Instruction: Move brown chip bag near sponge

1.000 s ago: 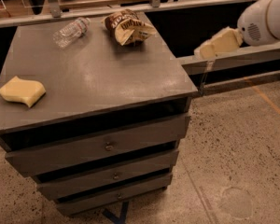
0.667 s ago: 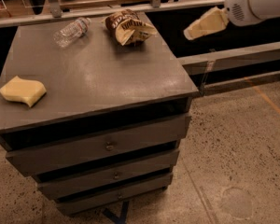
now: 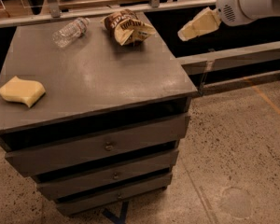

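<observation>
The brown chip bag (image 3: 127,26) lies crumpled at the far right of the grey cabinet top (image 3: 98,73), dark brown with cream panels. The pale yellow sponge (image 3: 21,91) with wavy edges lies at the near left edge of the top. My gripper (image 3: 185,33), cream-coloured on a white arm, hangs in the air to the right of the cabinet, off its far right corner and a short way right of the chip bag. It holds nothing.
A clear plastic water bottle (image 3: 71,31) lies on its side at the far middle of the top, left of the bag. The cabinet has three drawers (image 3: 107,146) below. A metal rail (image 3: 233,55) runs behind and to the right. Speckled floor lies to the right.
My gripper has risen and moved left, from low beside the cabinet's right edge to level with the chip bag. The bag, bottle and sponge have not moved.
</observation>
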Available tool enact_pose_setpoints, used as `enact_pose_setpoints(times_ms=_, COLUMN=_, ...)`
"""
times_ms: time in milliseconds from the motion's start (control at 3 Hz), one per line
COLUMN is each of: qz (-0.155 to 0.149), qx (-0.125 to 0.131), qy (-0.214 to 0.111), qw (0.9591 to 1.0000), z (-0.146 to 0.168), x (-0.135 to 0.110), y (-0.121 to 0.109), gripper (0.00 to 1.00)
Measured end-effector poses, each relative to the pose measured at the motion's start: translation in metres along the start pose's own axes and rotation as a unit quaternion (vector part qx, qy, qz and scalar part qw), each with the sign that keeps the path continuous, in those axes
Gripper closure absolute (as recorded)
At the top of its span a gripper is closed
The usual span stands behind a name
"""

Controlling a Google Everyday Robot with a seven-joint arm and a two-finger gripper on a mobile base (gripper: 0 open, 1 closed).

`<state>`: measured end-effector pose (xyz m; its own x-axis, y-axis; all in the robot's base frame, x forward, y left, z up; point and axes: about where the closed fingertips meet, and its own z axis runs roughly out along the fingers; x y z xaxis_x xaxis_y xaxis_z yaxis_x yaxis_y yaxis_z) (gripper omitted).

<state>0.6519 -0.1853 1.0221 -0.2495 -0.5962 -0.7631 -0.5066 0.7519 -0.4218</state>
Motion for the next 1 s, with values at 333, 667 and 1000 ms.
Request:
enact_pose_setpoints(times_ms=333, qz=-0.065, qx=0.010, qy=-0.011, qw=0.9978, z=0.020, x=0.003, y=0.018, gripper=0.00)
enact_pose_setpoints(times_ms=667, qz=-0.119, qx=0.011, qy=-0.051, qw=0.9916, z=0.051, x=-0.003, y=0.028, gripper=0.00)
enact_pose_setpoints(times_ms=1000, qz=-0.134, qx=-0.024, qy=-0.099, qw=0.9857, z=0.087, x=-0.013, y=0.043, gripper=0.00)
